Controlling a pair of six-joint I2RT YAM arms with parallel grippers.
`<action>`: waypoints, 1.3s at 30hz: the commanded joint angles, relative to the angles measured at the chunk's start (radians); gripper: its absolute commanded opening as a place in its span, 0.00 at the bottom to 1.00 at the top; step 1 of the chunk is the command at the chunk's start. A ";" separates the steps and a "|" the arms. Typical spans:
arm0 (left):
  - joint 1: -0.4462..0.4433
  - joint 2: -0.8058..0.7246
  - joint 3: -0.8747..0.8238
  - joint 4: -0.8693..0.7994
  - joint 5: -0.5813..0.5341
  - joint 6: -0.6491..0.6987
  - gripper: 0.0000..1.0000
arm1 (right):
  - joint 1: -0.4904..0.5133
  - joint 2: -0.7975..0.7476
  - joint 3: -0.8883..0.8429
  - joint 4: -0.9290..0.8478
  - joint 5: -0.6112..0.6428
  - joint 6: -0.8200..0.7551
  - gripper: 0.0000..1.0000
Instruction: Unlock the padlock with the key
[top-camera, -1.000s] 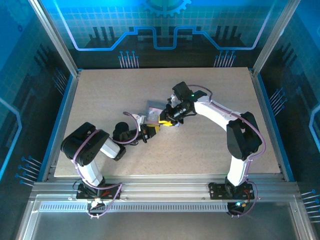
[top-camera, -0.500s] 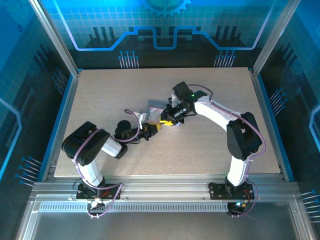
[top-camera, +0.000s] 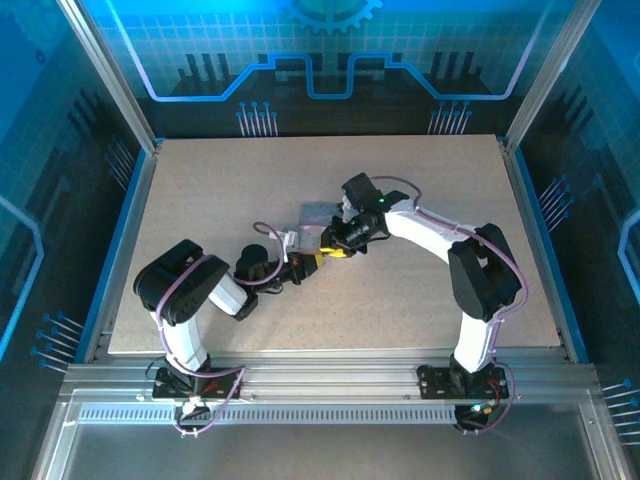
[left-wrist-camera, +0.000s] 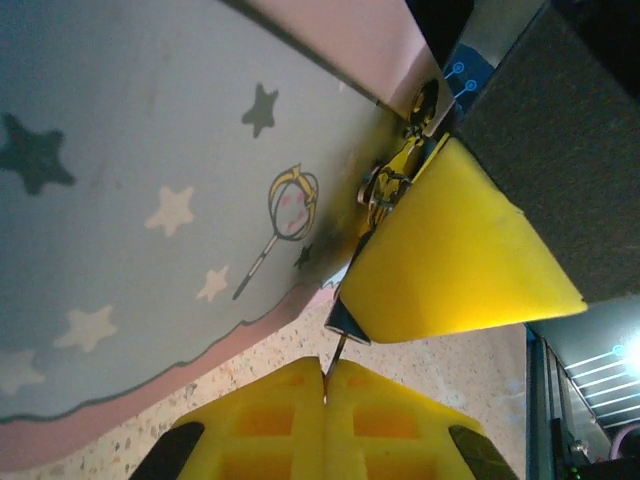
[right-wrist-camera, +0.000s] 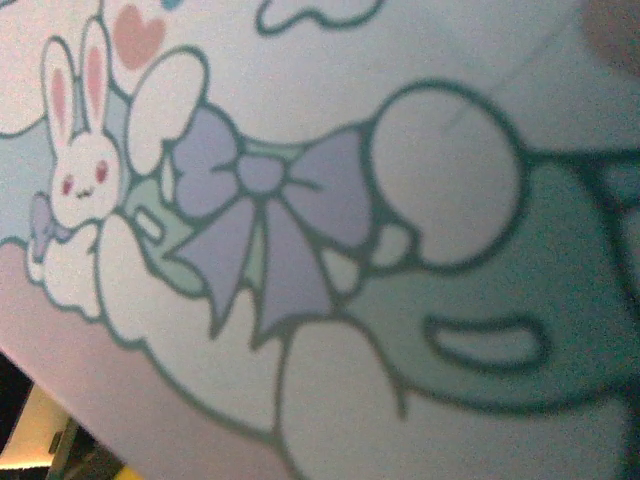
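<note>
The box (top-camera: 318, 214) is a flat grey block lying mid-table. Up close its printed face shows pale stars and a pink edge (left-wrist-camera: 150, 200), and a bunny and a bow (right-wrist-camera: 320, 250). My left gripper (left-wrist-camera: 328, 375) is shut, its yellow fingertips pinching the key (left-wrist-camera: 338, 352), a thin dark sliver pointing at the box's near corner. In the top view it (top-camera: 308, 262) sits just below and left of the box. My right gripper (top-camera: 333, 248) hovers over the box's near edge. One of its yellow fingers (left-wrist-camera: 450, 250) rests beside the box's corner, and its jaw gap is hidden.
The speckled table board (top-camera: 200, 190) stretches to the left, right and behind the box. An aluminium frame (top-camera: 330, 375) borders the front edge and blue panels wall the cell. Small metal rings (left-wrist-camera: 385, 185) sit at the box's corner beside the right finger.
The left arm has pushed its gripper slightly right, toward the box. The right wrist has shifted a little left over the box, which has nudged slightly right.
</note>
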 joint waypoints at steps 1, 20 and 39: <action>-0.031 0.007 -0.025 0.053 -0.046 -0.038 0.00 | 0.046 -0.004 -0.030 0.050 0.035 0.012 0.36; -0.056 0.090 -0.080 0.084 -0.155 -0.165 0.00 | 0.084 -0.188 -0.174 0.087 0.267 0.118 0.73; -0.121 -0.109 -0.053 -0.269 -0.254 -0.160 0.00 | 0.204 -0.190 -0.322 0.325 0.422 0.348 0.62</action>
